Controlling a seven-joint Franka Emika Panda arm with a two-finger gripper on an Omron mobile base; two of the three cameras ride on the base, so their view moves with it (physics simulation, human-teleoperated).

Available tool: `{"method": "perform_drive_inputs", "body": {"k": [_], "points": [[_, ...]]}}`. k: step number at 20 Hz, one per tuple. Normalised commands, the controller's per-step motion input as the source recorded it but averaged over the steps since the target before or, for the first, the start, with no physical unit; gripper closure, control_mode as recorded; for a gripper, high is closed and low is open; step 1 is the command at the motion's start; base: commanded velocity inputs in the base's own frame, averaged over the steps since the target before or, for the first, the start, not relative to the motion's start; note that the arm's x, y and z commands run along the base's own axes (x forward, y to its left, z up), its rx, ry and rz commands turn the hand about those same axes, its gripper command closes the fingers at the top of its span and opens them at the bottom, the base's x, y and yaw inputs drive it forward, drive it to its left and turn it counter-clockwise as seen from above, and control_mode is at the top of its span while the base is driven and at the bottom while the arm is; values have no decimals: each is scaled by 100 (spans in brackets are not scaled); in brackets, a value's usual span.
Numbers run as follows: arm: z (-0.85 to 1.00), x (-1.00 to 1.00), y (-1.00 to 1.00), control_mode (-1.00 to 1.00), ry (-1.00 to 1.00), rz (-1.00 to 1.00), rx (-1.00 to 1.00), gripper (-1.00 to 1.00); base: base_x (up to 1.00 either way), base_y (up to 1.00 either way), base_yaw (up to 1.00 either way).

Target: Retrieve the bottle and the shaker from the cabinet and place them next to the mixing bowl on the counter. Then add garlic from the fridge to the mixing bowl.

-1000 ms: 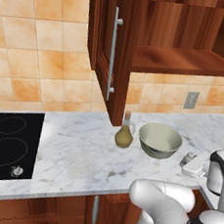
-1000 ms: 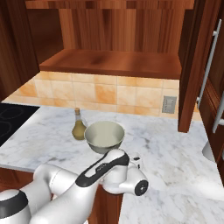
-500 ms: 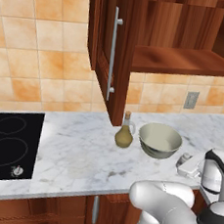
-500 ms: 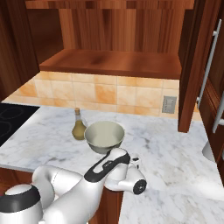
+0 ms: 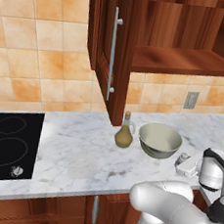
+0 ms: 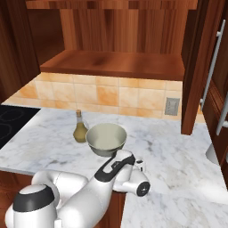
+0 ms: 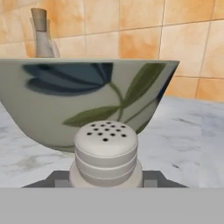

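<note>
The hand (image 5: pixel 189 164) is clasping the shaker (image 7: pixel 106 152) low over the desk (image 5: pixel 79 154) — in the hand view the perforated cap is sitting right between the finger tips, so this is a firm grasp, not a release. Compared with a second ago, the arm has been sinking and swinging in toward the desk's front edge, and the shaker is coming down with it at roughly four o'clock of the mixing bowl (image 5: pixel 160 139), near it but not touching. Whether its base is already resting on the marble, I cannot tell.

Moving outward, the bowl's leaf-painted wall is looming just beyond the shaker. The bottle (image 5: pixel 124 132) is standing upright at the bowl's nine o'clock, just beside it — that half of the job looks done. Above, the cabinet (image 5: pixel 113 50) is hanging open, its shelf (image 6: pixel 111 62) bare.

My read: the shaker placement is nearly finished, and letting go comes next. After that, the garlic run to the fridge remains.
</note>
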Motion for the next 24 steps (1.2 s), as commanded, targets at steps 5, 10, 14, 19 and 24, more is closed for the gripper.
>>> {"method": "perform_drive_inputs", "body": {"k": [5,10,14,19,24], "points": [[-22,18,2,-100,0,0,0,100,0,0,0],[-13,14,6,-100,0,0,0,-100,0,0,0],[0,1,0,-100,0,0,0,-100,0,0,0],[23,-12,-2,-100,-2,0,0,-100,0,0,0],[54,-23,0,-100,-2,3,0,-100,0,0,0]]}}
